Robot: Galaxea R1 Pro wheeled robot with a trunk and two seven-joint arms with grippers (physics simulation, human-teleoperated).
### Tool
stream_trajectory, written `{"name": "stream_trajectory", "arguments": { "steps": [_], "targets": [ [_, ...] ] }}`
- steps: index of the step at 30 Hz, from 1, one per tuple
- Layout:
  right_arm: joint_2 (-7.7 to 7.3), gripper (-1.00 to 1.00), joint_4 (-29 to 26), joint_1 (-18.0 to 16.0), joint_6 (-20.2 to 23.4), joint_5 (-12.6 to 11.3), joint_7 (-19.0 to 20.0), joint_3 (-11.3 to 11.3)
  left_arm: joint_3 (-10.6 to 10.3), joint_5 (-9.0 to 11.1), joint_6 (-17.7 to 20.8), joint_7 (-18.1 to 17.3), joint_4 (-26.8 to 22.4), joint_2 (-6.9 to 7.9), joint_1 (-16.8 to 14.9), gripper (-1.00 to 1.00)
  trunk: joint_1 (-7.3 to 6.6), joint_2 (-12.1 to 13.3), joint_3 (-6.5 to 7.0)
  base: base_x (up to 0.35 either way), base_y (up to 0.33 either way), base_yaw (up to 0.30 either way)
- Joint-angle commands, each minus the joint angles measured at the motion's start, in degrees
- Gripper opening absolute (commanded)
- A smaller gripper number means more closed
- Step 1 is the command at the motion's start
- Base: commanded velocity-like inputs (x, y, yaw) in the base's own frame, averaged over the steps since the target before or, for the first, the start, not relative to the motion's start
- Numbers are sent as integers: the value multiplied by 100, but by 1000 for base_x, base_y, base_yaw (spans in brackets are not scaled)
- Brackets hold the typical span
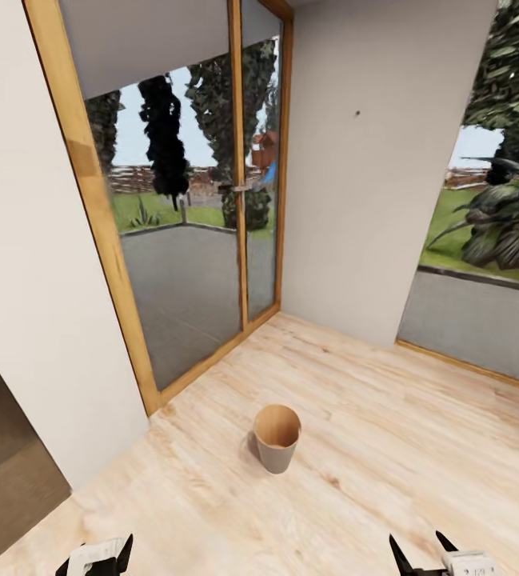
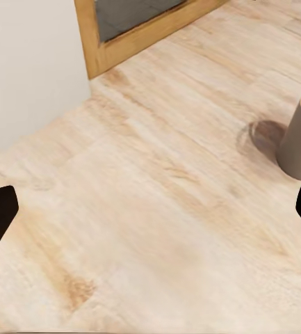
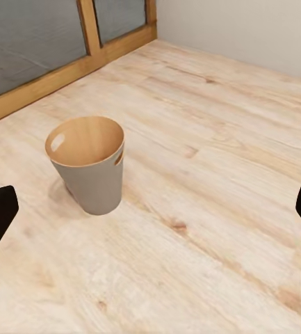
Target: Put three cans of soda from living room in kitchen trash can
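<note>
I see the tash can (image 1: pixel 277 437) upright on the wood floor (image 1: pixel 387 448), near the glass doors (image 1: pixel 187 232). Left gripper (image 2: pixel 150 212) and right gripper (image 3: pixel 150 212) are spread and empty. I judge the cans must be fetched first.

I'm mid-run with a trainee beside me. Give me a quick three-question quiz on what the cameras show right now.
1. True or false: the trash can lies tipped over on the wood floor.
2. Multiple choice: what is inside the trash can, going by the right wrist view? A) two orange cans B) one blue can C) nothing visible
3. Fill in: the left claw and the right claw both stand ____, with nothing between their fingertips.

Key
1. False: it stands upright, out in front of the glass doors.
2. C: its tan inside looks bare.
3. open
</note>
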Motion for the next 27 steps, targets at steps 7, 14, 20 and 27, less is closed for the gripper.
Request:
{"name": "stream_trajectory", "arguments": {
  "steps": [7, 14, 20, 27],
  "targets": [
    [0, 100, 11, 0, 0, 0, 0, 14, 0, 0, 0, 6, 0, 0, 0, 100, 0, 0, 0, 95, -298, 149],
    [0, 100, 12, 0, 0, 21, -1, 24, -5, 0, -6, 7, 0, 0, 0, 100, 0, 0, 0, 34, -296, 78],
    [115, 100, 12, 0, -6, 256, -8, 16, -6, 0, -9, 7, 0, 0, 0, 100, 0, 0, 0, 4, -295, 217],
    [158, 100, 18, 0, -8, 284, -8, 5, -5, 0, -9, 7, 0, 0, 0, 100, 0, 0, 0, 0, -295, 245]
  ]
}}
